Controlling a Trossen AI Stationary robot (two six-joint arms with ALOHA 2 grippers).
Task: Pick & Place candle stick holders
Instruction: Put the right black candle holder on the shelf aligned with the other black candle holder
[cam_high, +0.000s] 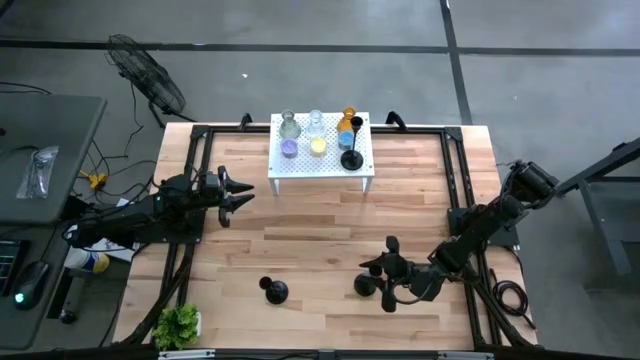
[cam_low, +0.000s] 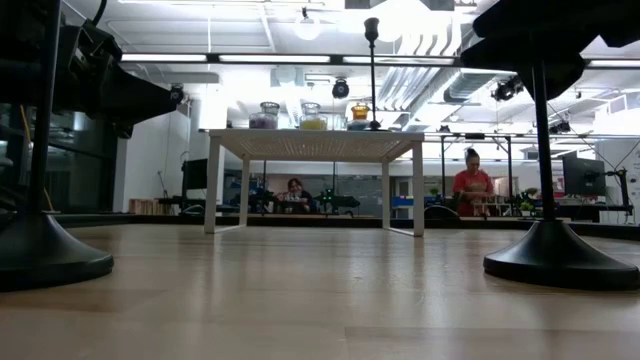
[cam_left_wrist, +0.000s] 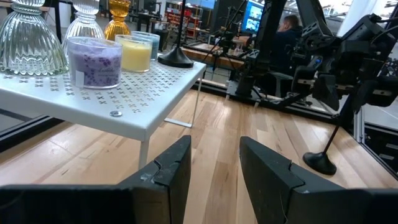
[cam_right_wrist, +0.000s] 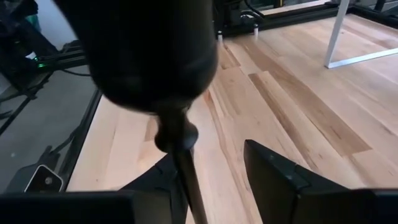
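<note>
Three black holders show. One stands on the white perforated stand at its right front corner, beside several glass cups, among them a purple one and a yellow one. One stands by its base on the table, near front centre. The third stands on its base with its thin stem between the open fingers of my right gripper. My left gripper is open and empty, left of the stand. My right gripper comes level at the third holder from the table's right, its open fingers on either side of the stem below the cup. The stem stands close against one finger. I cannot tell whether it touches. The base stays on the table.
A small green plant sits at the near left corner. Black rails frame the table. Bare wood lies between the stand and the near holders. People sit in the room behind the table.
</note>
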